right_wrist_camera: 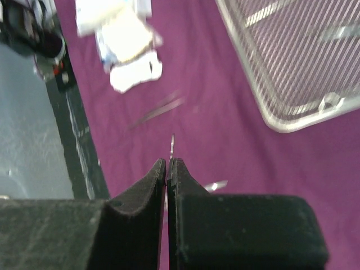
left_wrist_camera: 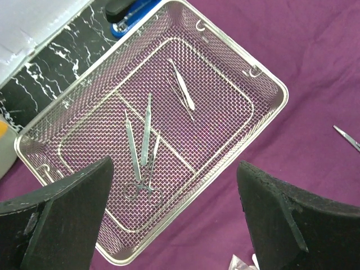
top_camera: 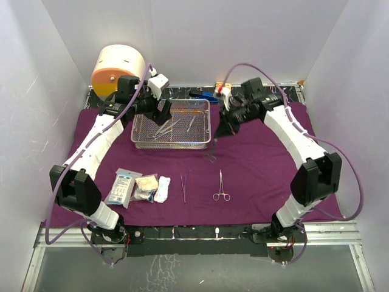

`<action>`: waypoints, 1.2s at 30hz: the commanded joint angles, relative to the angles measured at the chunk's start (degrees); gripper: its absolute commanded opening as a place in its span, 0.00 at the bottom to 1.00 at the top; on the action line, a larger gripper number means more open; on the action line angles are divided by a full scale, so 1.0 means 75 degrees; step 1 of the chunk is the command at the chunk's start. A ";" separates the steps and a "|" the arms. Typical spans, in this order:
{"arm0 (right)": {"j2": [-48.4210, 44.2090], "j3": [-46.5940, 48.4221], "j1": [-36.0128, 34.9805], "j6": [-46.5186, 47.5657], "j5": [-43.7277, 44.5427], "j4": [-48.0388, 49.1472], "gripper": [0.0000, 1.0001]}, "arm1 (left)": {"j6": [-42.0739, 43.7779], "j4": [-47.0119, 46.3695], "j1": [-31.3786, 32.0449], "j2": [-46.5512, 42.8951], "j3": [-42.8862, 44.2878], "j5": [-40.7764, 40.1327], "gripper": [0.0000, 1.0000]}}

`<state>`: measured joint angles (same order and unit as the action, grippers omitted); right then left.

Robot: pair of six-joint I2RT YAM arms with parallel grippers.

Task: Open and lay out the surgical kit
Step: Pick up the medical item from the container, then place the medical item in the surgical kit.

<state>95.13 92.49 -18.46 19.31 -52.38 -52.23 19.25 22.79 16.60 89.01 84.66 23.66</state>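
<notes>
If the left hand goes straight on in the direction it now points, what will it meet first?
Probably the rectangular silver wire-mesh tray: the open left hand points down into it. The slim steel instruments lying there sit just beside its centre line, so they could touch first; depth is unclear.

Top view's bright and even, soft light from above, faint shadows under the arms on the cloth. Left wrist: tray crisp, fingers at 5 and 7 o'clock soft. Right wrist's smeared: tool pinched at its fingertips is a streak, packets at 11 o'clock blown out.
</notes>
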 commanded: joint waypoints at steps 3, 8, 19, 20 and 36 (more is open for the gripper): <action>-0.1116 -0.1649 0.1000 0.2967 0.0886 -0.2756 0.00 | -0.0095 -0.0221 -0.0033 -0.0542 -0.0444 0.0034 0.90; -0.1458 -0.2514 0.1525 0.3758 0.1557 -0.3118 0.00 | -0.0071 -0.0312 -0.0030 -0.0544 -0.0624 0.0222 0.90; -0.1124 -0.3376 0.1524 0.4242 0.0767 -0.3279 0.00 | 0.0048 -0.0454 -0.0030 -0.0492 -0.0982 0.0532 0.91; -0.1059 -0.3349 0.1524 0.4280 0.0712 -0.3283 0.00 | 0.0083 -0.0452 -0.0033 -0.0484 -0.1003 0.0539 0.91; 0.0255 -0.2913 0.1092 0.4623 0.0391 -0.3232 0.00 | 0.0304 -0.0413 -0.0032 -0.0426 -0.1081 0.0800 0.94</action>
<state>96.05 67.64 -9.80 52.27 -47.44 -76.38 20.56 19.79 16.60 88.29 76.84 27.49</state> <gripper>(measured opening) 0.020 0.932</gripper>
